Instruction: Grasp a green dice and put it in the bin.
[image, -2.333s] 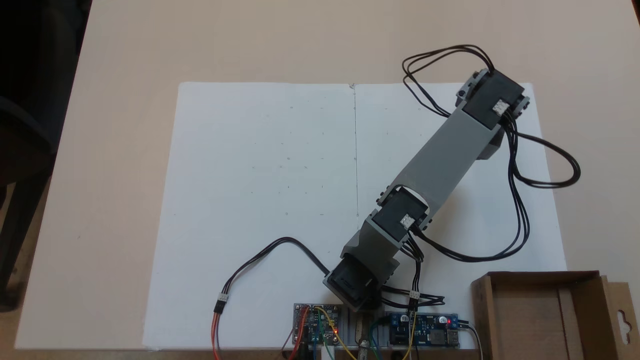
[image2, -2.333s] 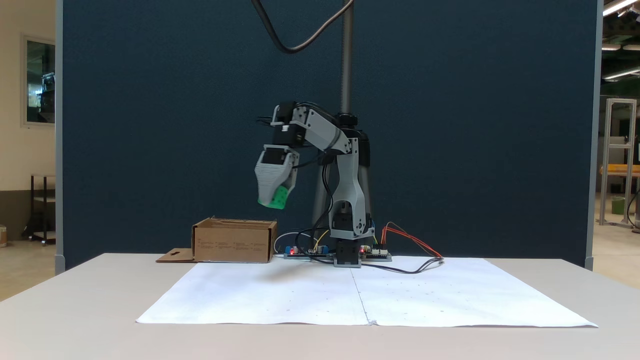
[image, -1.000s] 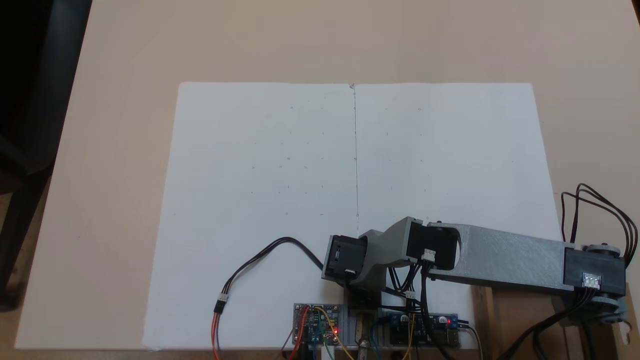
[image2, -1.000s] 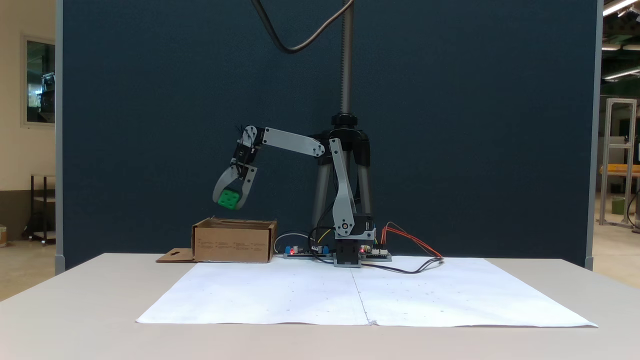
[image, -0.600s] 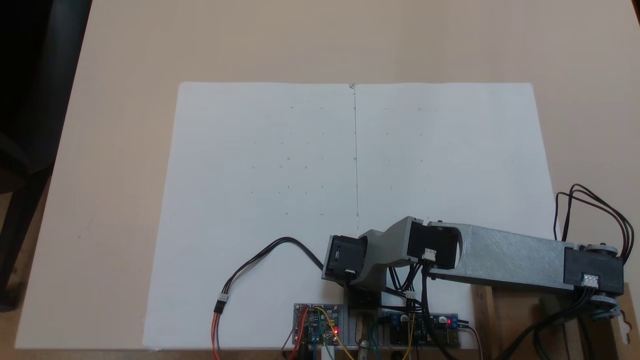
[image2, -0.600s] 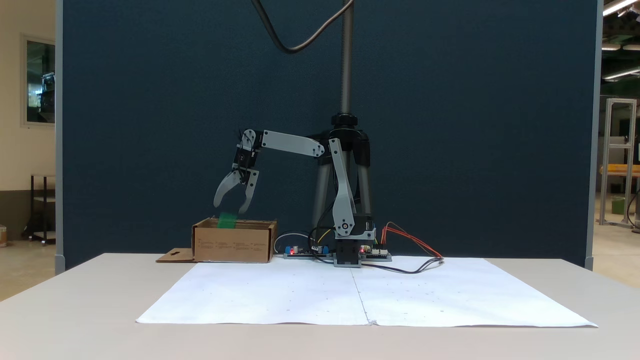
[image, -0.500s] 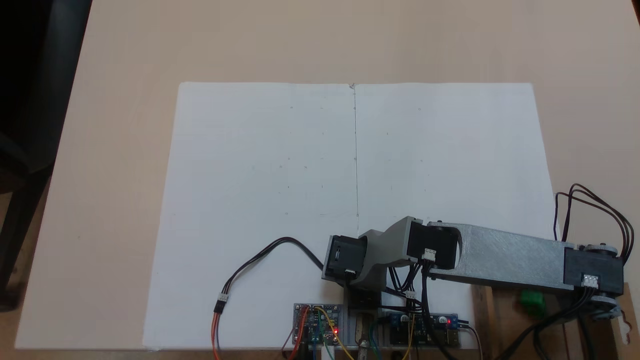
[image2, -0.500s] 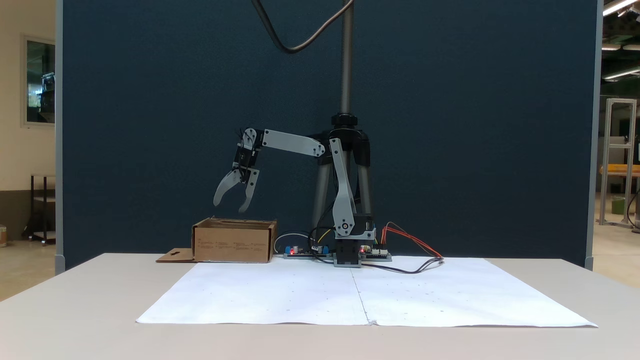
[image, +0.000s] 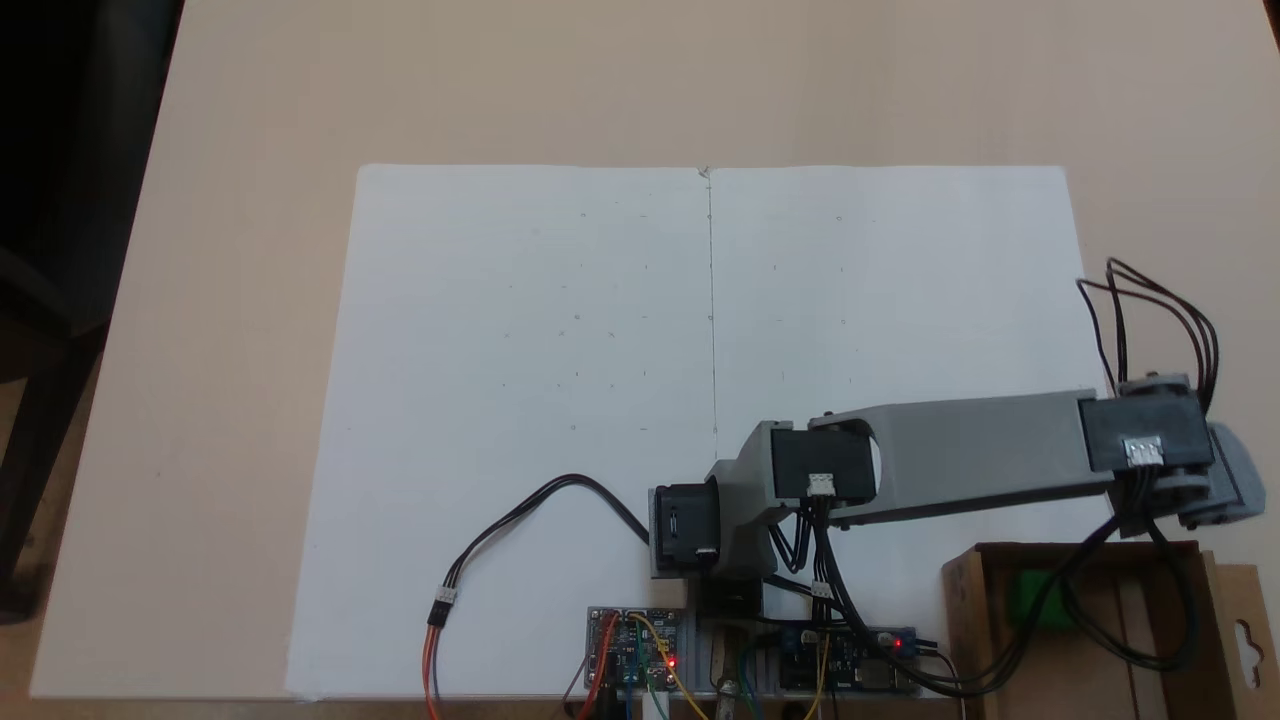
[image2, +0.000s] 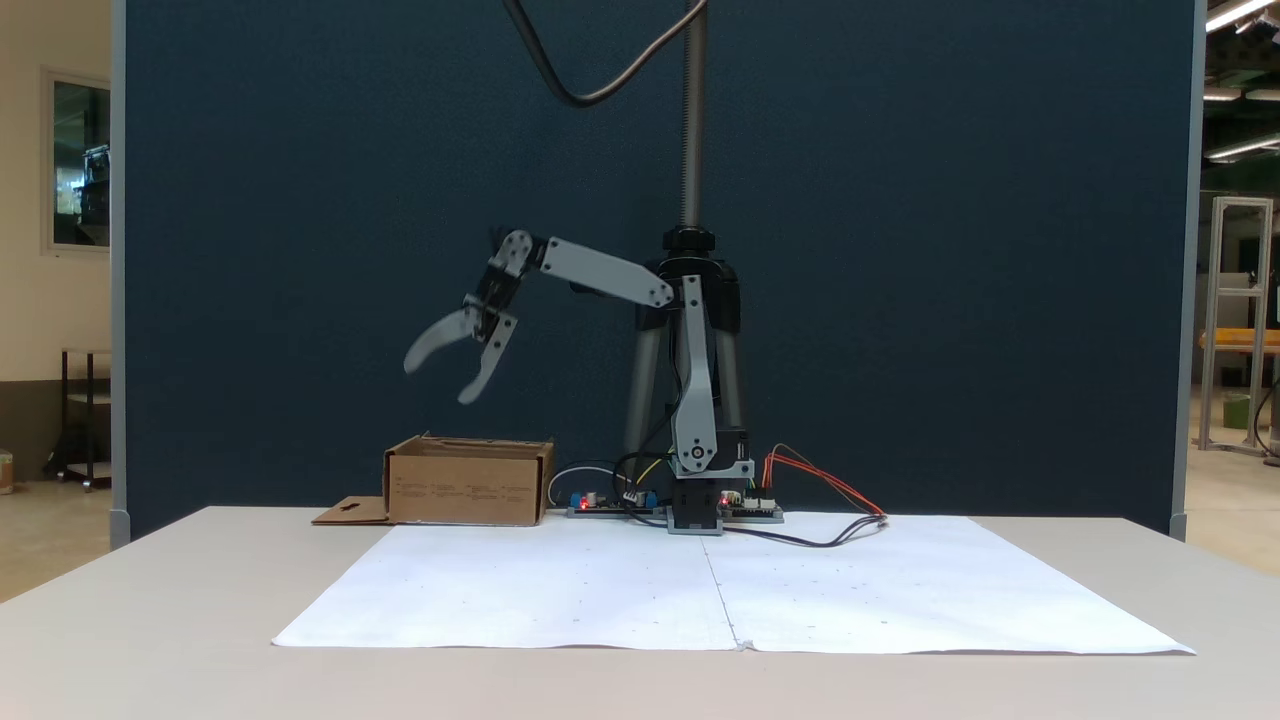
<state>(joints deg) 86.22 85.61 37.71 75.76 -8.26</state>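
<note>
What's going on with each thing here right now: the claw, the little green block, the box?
pincer: open, empty, raised above the bin
green dice: lying inside the bin, released
bin: open-topped, resting on the table, side flap folded out flat

The bin (image: 1090, 640) is showing plain brown cardboard, matt and slightly fibrous, while the green dice (image: 1040, 598) inside it is looking like smooth bright plastic. The gripper (image2: 437, 381) is presenting pale grey matt plastic jaws. White paper sheets (image: 620, 350) are lying flat and dull on the smooth beige matt worktop (image: 250, 300).
</note>
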